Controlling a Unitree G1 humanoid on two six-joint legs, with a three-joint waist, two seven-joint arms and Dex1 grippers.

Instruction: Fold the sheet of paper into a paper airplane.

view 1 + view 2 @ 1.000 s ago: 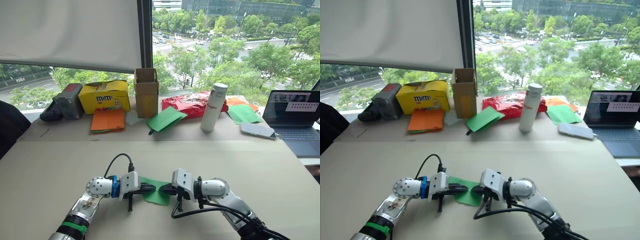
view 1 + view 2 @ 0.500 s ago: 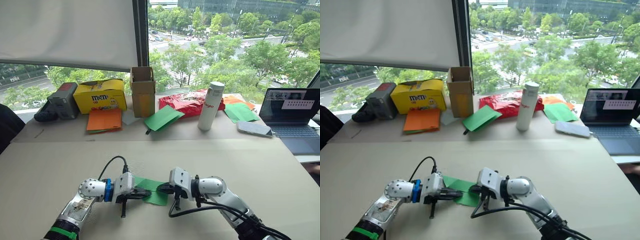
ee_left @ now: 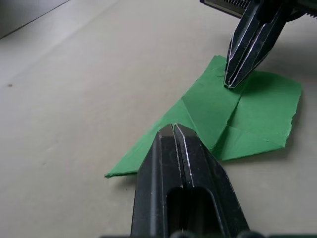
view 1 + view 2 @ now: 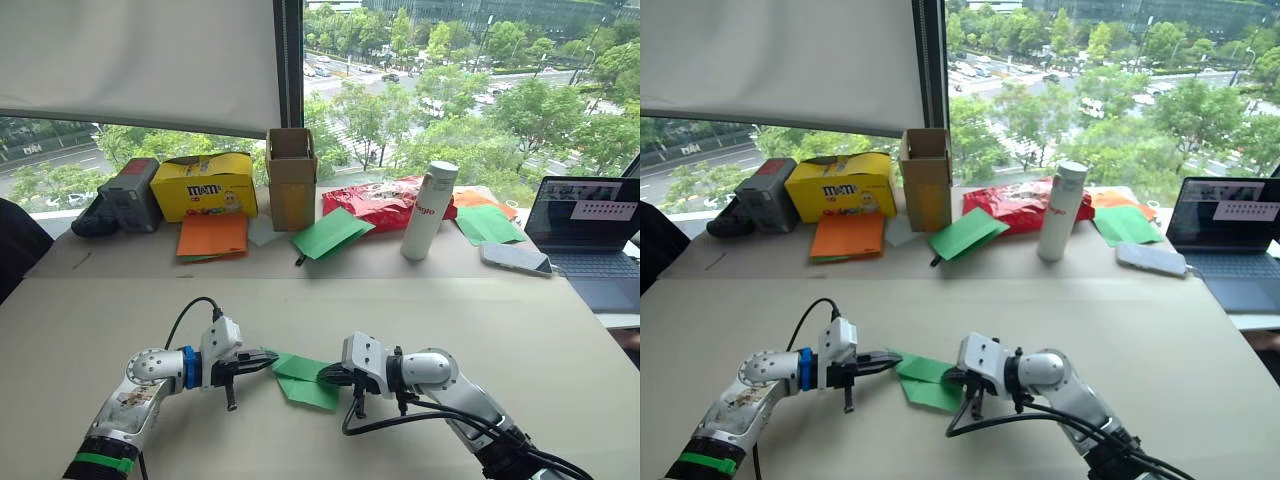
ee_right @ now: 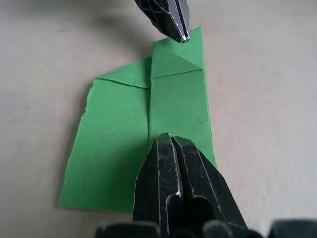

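The sheet of paper (image 4: 303,377), partly folded, lies flat on the counter (image 4: 520,330), long axis left-right, point toward the left gripper (image 4: 268,362), right gripper (image 4: 325,376) pressing it, both jaws together.

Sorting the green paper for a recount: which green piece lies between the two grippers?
The folded sheet of paper on the near table, touched by the right gripper; the other green sheets lie far back.
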